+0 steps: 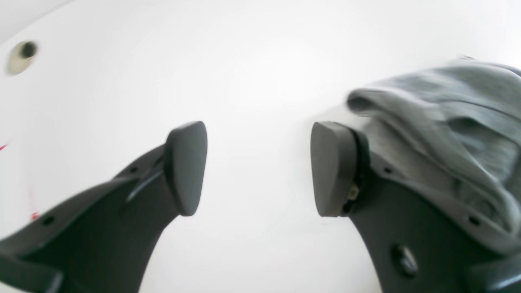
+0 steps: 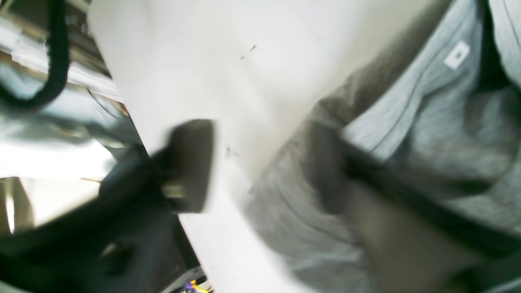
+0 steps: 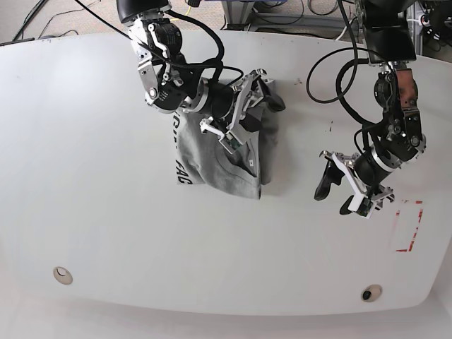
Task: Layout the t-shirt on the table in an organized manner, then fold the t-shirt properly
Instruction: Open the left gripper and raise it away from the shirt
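Observation:
The grey t-shirt lies bunched in a heap on the white table, back of centre, with black lettering showing at its left edge. My right gripper hovers over the heap's right side. In the blurred right wrist view its jaws stand apart, one finger over bare table and the other over the t-shirt, whose white hem tag faces up. My left gripper is open over bare table to the right, apart from the cloth. Nothing sits between its pads, and the t-shirt lies beyond the right one.
Two round grommets sit near the table's front edge; one grommet shows in the left wrist view. A red tape rectangle marks the right side. Black cables hang from both arms. The table edge is close to the right gripper.

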You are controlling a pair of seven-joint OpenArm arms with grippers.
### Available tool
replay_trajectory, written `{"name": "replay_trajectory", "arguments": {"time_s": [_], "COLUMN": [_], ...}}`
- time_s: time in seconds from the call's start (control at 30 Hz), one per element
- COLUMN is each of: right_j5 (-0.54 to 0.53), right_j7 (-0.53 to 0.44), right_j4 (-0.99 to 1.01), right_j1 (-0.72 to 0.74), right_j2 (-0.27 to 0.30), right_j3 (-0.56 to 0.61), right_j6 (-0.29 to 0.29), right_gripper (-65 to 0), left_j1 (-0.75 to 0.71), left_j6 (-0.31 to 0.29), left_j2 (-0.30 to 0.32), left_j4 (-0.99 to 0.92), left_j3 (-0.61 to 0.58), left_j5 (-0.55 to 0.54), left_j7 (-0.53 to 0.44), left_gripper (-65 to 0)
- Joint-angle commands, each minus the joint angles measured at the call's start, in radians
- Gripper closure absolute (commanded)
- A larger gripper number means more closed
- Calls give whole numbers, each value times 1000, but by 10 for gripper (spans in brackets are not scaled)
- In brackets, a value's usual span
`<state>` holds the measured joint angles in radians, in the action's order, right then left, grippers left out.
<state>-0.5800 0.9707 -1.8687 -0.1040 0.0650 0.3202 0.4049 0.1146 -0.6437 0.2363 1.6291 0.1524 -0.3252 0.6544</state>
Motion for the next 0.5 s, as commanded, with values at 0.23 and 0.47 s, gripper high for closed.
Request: {"name": "replay_trajectory", "arguments": {"time_s": [0.23, 0.47], "right_j5": [-21, -19], "right_j7": [-23, -23], "right_j4": [-105, -121], "right_j1": [30, 114], "right_j2": [11, 92], "right_j3": [30, -77], "right_j6": [-28, -25], "right_gripper": [-561, -522], "left_j1": [12, -33], "left_j6": [-3, -3], "left_j2": [1, -64], "left_j4": [38, 102], "left_j3": [0, -47], "left_j5": [-19, -19], "left_j7": [-26, -26], "left_gripper": [-376, -376]}}
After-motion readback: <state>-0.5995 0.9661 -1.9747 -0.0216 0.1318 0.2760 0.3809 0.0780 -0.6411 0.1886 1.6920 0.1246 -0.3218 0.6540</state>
